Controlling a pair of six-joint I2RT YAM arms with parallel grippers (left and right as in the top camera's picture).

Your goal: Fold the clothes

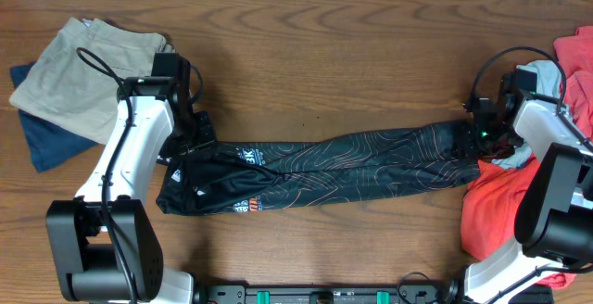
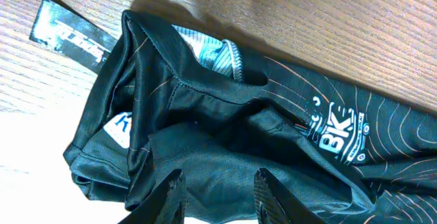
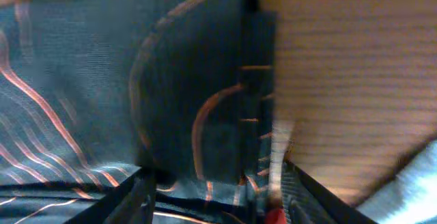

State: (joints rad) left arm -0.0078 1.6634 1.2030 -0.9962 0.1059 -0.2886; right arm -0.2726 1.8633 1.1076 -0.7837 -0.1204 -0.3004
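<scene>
Your left gripper (image 2: 220, 183) has its fingers partly open over the waist end of the black pants (image 1: 324, 165). Your right gripper (image 3: 218, 190) is spread wide over the leg end, so the pants lie long and flat on the table (image 1: 324, 44) between the two. Tan shorts (image 1: 79, 77) on a blue cloth (image 1: 46, 142) sit at the far left, and a red cloth (image 1: 491, 211) and a grey cloth (image 1: 547, 77) lie just beside the right gripper.

Table: brown wood-grain table (image 1: 352, 54).
Centre: black leggings (image 1: 324, 170) stretched lengthwise, left to right.
Far left: khaki garment (image 1: 74, 82) atop navy garment (image 1: 46, 142).
Right edge: crumpled red garment (image 1: 496, 202).
</scene>
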